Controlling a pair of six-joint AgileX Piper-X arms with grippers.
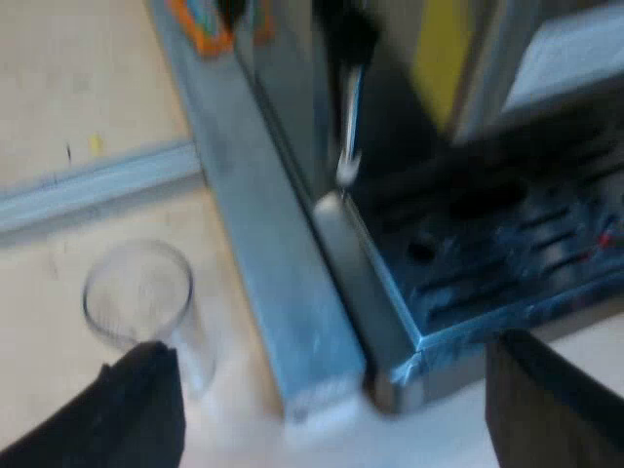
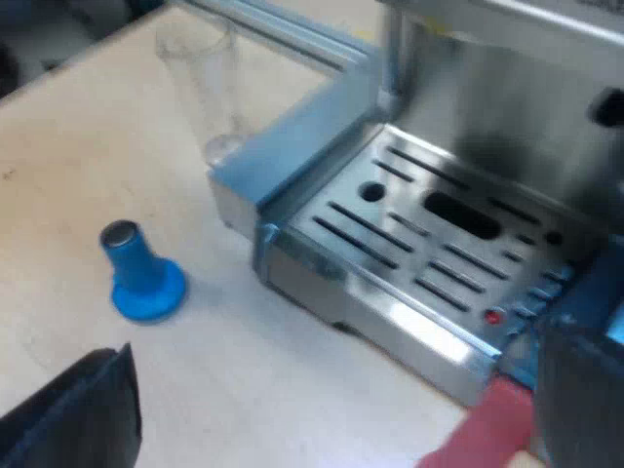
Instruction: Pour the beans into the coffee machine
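The left claw [image 1: 331, 346], spread and empty, hangs just beside the measuring glass [image 1: 141, 297]. The grasp seems pending; next, it should centre around the glass. The right claw [image 2: 341, 351] is spread too.

The table [image 2: 292, 390] bears espresso machine [image 2: 419, 244], measuring glass [image 2: 207, 83], blue tamper [image 2: 142, 275].

The left gripper [image 1: 327, 405] hangs with its two black fingers [image 1: 136, 409] spread wide apart, holding nothing. Close by one fingertip, a clear measuring glass [image 1: 139, 295] stands upright on the pale table [image 1: 58, 107]. A metal rail [image 1: 263, 244] lies between the glass and the espresso machine [image 1: 390, 322], whose slotted drip tray [image 1: 497, 249] faces the gripper. A thin steam wand [image 1: 349, 127] hangs above the tray's corner.
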